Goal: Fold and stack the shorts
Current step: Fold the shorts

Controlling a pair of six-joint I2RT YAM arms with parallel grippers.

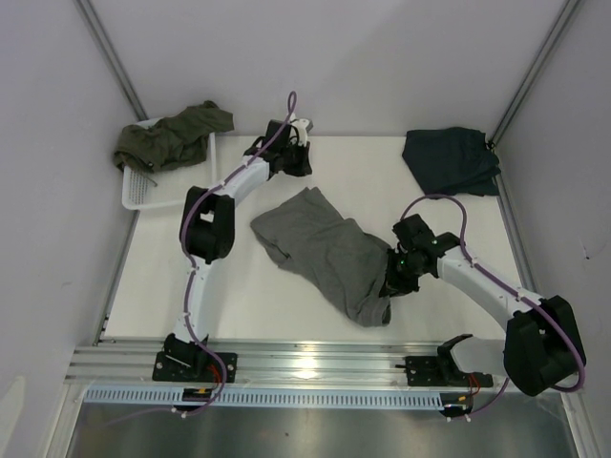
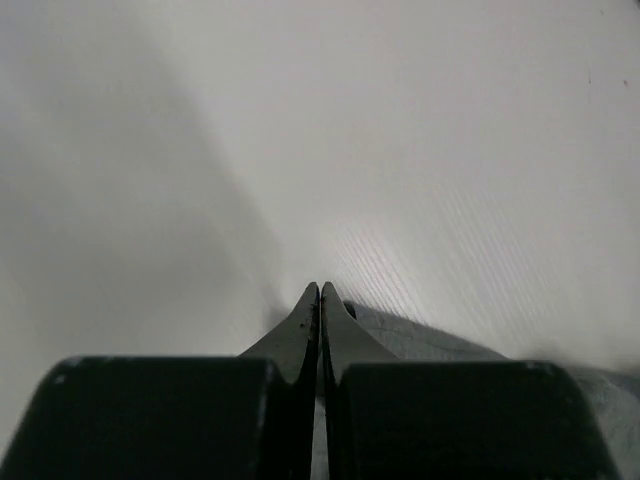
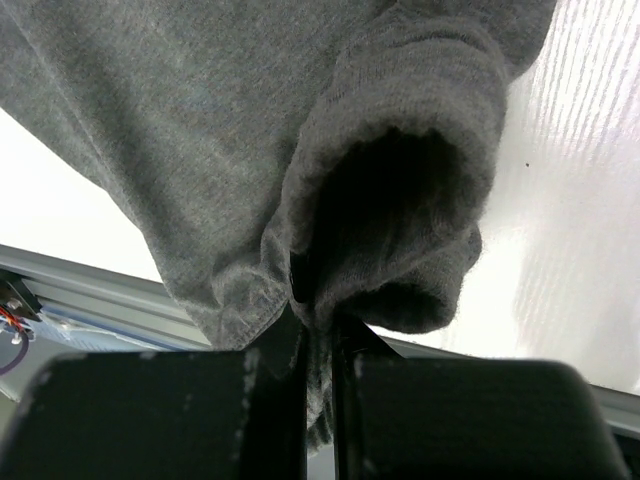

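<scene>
**Right gripper pinches grey shorts at mid-table**

The grey shorts (image 1: 320, 250) lie crumpled diagonally across the centre of the frame on the white table (image 1: 239, 305). Their lower-right end is gathered at the right gripper (image 3: 318, 335), whose fingers (image 3: 283, 355) are clamped narrowly on a fold of hem. The left gripper (image 2: 320, 297), above the shorts' upper end, has its fingers pressed together on nothing; a grey edge beside them may be cloth. Olive shorts (image 1: 172, 135) drape over a white basket (image 1: 134, 196) at upper left; navy shorts (image 1: 451, 160) lie at upper right.
</scene>
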